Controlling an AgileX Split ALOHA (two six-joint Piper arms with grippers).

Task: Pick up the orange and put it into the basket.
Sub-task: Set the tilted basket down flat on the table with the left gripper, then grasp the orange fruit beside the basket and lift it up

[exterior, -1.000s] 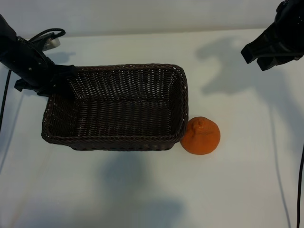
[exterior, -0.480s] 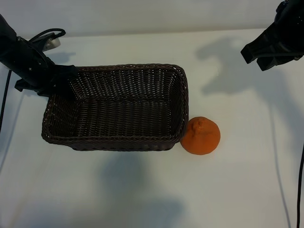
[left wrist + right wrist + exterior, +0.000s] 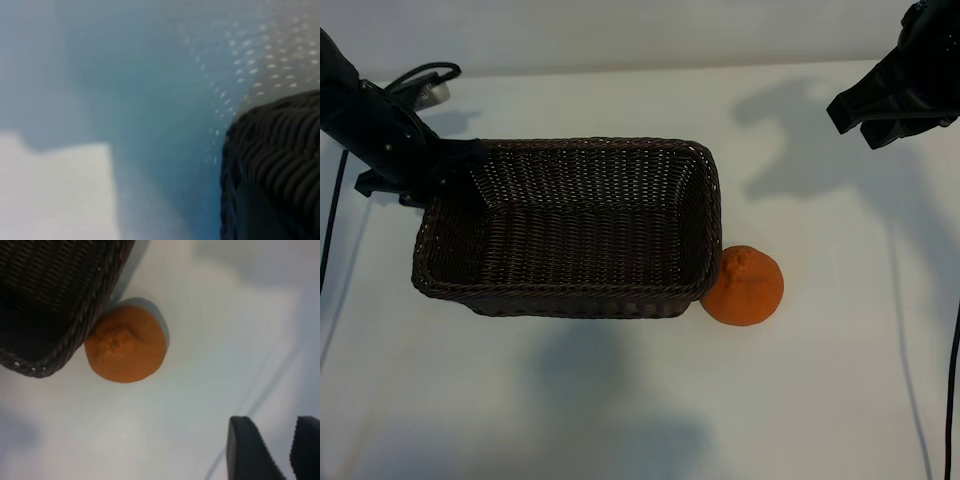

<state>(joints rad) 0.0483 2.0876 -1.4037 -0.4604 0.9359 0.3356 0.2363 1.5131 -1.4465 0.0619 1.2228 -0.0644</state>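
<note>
White table (image 3: 620,400): orange (image 3: 742,286) touching basket (image 3: 570,300) corner, outside it.

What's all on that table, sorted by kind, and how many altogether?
Orange fruit: 1, the orange beside the basket
Wicker baskets: 1, the basket
Robot claws: 2, left claw at the basket's corner, right claw off to the side
Total: 4

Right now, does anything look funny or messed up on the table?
Nothing looks broken or spilled. The orange sits on the table, pressed against the outside of the basket at its right end, not inside it. The left gripper is at the basket's far left corner; the right gripper hangs away.
</note>
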